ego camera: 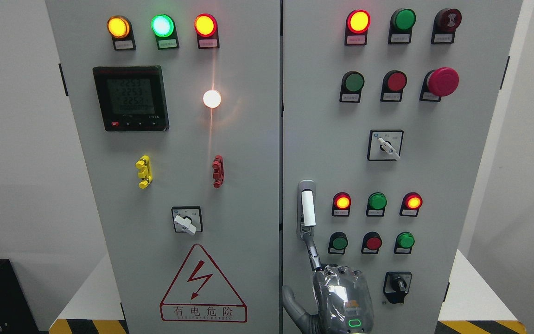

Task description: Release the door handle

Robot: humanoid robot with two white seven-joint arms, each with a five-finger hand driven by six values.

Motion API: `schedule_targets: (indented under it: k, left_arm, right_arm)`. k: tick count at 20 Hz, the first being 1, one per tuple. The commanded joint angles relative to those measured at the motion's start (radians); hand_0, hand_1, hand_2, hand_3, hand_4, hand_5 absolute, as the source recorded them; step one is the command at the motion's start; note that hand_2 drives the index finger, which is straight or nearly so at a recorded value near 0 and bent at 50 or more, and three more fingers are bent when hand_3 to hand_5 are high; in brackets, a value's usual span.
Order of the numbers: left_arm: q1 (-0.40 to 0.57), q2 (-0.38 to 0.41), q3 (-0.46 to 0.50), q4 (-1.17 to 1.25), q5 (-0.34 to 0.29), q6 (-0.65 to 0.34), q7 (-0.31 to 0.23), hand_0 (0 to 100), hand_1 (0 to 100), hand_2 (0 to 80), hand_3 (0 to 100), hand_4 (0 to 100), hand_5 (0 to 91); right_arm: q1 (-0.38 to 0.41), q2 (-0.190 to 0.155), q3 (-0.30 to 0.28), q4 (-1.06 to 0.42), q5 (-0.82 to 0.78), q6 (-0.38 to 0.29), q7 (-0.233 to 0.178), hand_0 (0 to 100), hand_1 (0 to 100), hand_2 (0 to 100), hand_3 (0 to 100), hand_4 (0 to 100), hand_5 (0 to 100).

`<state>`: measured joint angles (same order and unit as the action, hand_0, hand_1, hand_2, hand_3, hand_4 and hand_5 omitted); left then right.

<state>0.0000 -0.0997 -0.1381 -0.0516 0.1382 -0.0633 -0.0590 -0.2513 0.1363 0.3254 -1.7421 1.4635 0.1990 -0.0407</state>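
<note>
Robot hand (341, 297), nearest the camera, seen from the back, one finger (312, 253) extended up to the lower end of the door handle (307, 208); whether it grips cannot be told. It is the right arm's. The handle, directly above, looks rigid and smooth, best taken around its white bar. No containers visible.

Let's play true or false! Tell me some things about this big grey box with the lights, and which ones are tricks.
1. The handle is on the right door. True.
2. The warning triangle is on the right door. False: it is on the left door.
3. The big red button sits high on the right door. True.
4. The robot's right hand is above the handle. False: it is below it.
5. The screen is blank. False: it shows numbers.
</note>
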Motion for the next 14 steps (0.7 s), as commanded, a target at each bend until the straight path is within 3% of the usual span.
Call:
schedule_targets:
  k: [1, 14]
  left_arm:
    - [0.018, 0.0, 0.0, 0.001, 0.0, 0.0, -0.001, 12, 56, 0.0, 0, 0, 0.0]
    - [0.018, 0.0, 0.0, 0.001, 0.0, 0.0, -0.001, 12, 56, 0.0, 0, 0, 0.0]
  right_arm:
    - [0.0, 0.0, 0.001, -0.039, 0.0, -0.001, -0.002, 37, 22, 0, 87, 89, 97]
    - [0.0, -0.001, 0.003, -0.059, 0.0, -0.001, -0.004, 37, 22, 0, 87, 89, 96]
